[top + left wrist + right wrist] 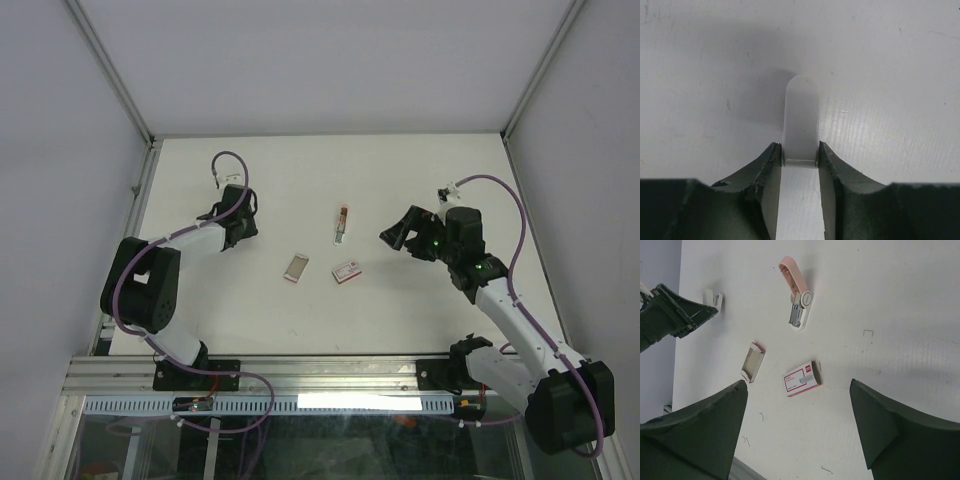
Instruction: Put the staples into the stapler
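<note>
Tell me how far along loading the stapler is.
Early. Done: the stapler lies open, pink top swung back, metal channel exposed. An empty tray lies apart from it, beside the red-and-white box. In hand: the left gripper pinches only a white rounded strip, off to the side; the right gripper hangs open and empty. Still to do: pick up the staples, seat them in the channel, close the top.

1. The white bar (801,115), pinched by the left gripper (800,147), is sharp; its near end lies level with the fingertips.
2. The right gripper (797,382) has both fingers cut off by the bottom edge.
3. The staples (296,267): single strips are too small to tell.
</note>
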`<control>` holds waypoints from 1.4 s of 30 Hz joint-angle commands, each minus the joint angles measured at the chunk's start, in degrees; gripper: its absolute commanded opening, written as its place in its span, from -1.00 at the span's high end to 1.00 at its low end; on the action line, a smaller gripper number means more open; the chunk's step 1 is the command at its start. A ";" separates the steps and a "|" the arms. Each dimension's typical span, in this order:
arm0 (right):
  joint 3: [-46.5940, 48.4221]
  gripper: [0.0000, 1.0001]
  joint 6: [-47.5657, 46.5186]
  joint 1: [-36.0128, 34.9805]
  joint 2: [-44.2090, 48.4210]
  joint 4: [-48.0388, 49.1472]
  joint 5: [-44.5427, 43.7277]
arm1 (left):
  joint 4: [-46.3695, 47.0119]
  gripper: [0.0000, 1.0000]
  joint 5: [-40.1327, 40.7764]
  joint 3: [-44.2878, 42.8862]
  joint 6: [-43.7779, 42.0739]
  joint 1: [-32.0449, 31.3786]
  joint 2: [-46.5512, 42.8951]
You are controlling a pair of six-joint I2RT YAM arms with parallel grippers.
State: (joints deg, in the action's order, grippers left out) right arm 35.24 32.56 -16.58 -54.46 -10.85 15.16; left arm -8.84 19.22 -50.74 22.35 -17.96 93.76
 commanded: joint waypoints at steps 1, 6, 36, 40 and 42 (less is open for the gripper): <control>1.32 -0.72 -1.18 0.41 0.70 1.40 -1.62 | 1.04 0.28 0.08 -0.11 0.36 0.34 -0.27; 1.49 -0.72 -1.42 0.49 1.18 0.94 -2.04 | 0.51 -0.67 0.84 -0.56 0.12 0.34 -2.17; 1.51 -0.72 -1.92 0.54 3.74 -1.10 -2.30 | 21.89 -0.76 -36.23 -28.74 -11.62 -15.68 23.65; 1.58 -0.71 -1.99 0.58 3.70 -1.19 -2.27 | 24.49 -0.75 -42.40 -29.59 -10.84 -14.83 25.99; 1.70 -0.71 -1.97 0.58 3.56 -1.15 -2.18 | 26.28 -0.72 -46.39 -29.59 -9.87 -14.44 26.70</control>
State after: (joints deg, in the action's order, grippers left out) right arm 35.24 31.40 -16.34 -52.07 -13.67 12.86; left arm 10.41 -17.43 -78.04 12.58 -33.54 119.28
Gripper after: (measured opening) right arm 0.860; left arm 0.871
